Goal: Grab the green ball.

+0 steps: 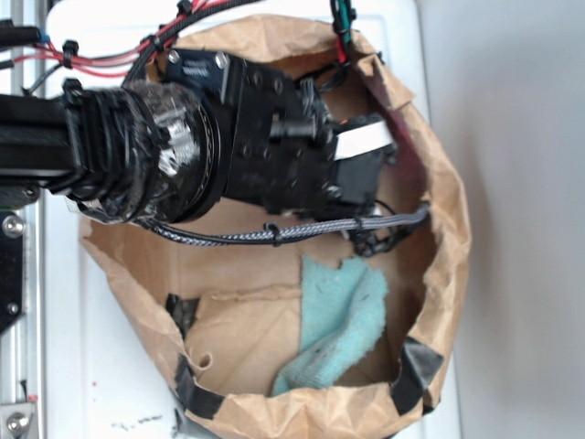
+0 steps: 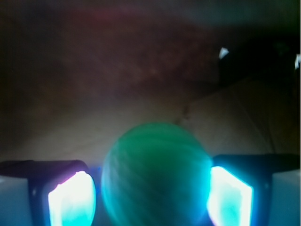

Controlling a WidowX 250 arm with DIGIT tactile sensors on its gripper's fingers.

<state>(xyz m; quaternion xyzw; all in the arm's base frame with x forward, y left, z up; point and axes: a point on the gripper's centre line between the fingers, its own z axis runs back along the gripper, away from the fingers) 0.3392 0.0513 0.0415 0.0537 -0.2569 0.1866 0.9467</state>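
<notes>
In the wrist view the green ball [image 2: 155, 174], ribbed and blurred by closeness, fills the space between my gripper's [image 2: 153, 190] two fingers. The right pad [image 2: 228, 197] presses against the ball's side. The left pad [image 2: 73, 200] sits at its other side with only a thin dark sliver showing between them. Seen from the exterior view, my black gripper [image 1: 364, 169] reaches down inside the brown paper bag [image 1: 450, 229], and its body hides the ball there.
A teal frayed cloth [image 1: 343, 320] lies on the bag floor, below the gripper in the exterior view. A braided cable [image 1: 292, 232] runs along under the arm. The crumpled bag walls, patched with black tape [image 1: 416, 366], ring the gripper closely.
</notes>
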